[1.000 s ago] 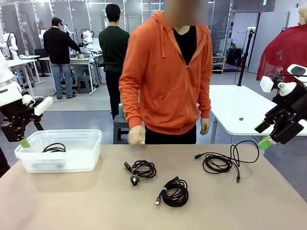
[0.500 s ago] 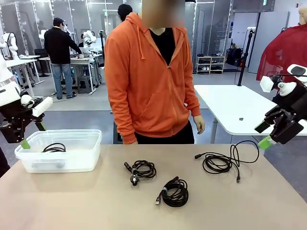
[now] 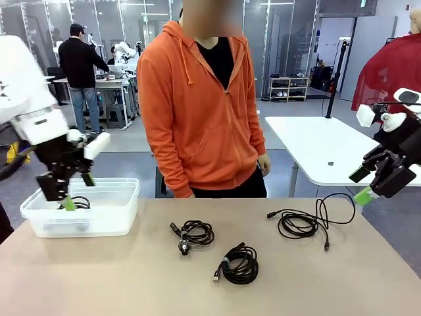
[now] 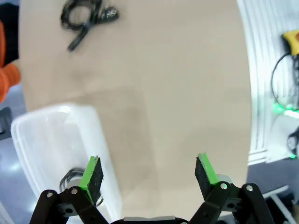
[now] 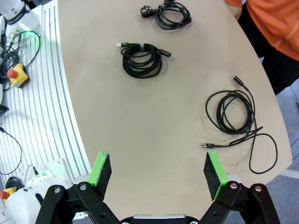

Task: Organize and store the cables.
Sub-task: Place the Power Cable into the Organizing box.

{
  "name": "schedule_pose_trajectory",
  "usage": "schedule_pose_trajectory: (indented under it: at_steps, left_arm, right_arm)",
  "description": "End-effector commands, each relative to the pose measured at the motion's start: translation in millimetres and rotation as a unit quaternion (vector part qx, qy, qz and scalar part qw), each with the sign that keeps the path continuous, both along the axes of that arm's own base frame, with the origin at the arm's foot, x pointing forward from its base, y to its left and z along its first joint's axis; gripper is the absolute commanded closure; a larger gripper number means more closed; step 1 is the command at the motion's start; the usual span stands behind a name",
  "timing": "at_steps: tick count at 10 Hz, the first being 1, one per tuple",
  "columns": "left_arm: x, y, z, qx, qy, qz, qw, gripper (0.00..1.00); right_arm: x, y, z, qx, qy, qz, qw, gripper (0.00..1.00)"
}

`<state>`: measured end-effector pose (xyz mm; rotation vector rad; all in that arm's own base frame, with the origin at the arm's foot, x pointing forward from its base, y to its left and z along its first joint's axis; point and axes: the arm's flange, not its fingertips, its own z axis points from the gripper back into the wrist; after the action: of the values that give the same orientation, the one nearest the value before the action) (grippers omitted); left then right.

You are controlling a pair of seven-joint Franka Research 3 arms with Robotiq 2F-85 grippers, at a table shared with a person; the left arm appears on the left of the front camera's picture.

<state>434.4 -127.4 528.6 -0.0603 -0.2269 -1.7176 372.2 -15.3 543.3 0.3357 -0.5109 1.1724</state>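
Observation:
Three black cables lie on the tan table point(image 3: 131, 276): a small coil point(image 3: 195, 234) in the middle, a tight coil point(image 3: 241, 264) in front of it, and a loose one point(image 3: 304, 222) to the right. Another cable point(image 3: 75, 203) sits in the clear plastic bin point(image 3: 112, 220) at the left. My left gripper point(image 3: 77, 192) hangs open just above the bin's left part. In the left wrist view the left gripper point(image 4: 149, 172) is over the bin point(image 4: 46, 140) edge, and the cable inside point(image 4: 70, 179) shows by a fingertip. My right gripper point(image 3: 362, 185) is open, raised off the table's right edge.
A person in an orange hoodie point(image 3: 197, 112) stands at the far edge, arms hanging at the sides. The right wrist view looks down on the three cables: loose point(image 5: 236, 114), tight point(image 5: 140, 58), small point(image 5: 173, 14). Between them lies bare tabletop. A white table point(image 3: 322, 148) stands behind right.
My left arm has swung in from the left edge and now hangs over the bin. The person has straightened up and drawn the hand back from the table. The right arm is still.

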Motion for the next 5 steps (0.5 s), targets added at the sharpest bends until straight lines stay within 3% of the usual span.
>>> schedule_pose_trajectory:
  at_steps: [1, 3, 5]
  left_arm:
    - [7, -38, 2, -0.014, 0.044, 0.041, 0.998, 0.00]
    - [18, -79, -5, -0.001, 0.051, 0.021, 0.998, 0.00]
    - [53, -112, -18, -0.008, 0.066, 0.041, 0.997, 0.00]
  right_arm:
    - [3, 2, 2, 0.001, -0.002, -0.003, 1.000, 0.00]
    - [3, 2, 2, 0.001, -0.002, -0.003, 1.000, 0.00]
    - [3, 2, 2, 0.001, -0.002, -0.003, 1.000, 0.00]
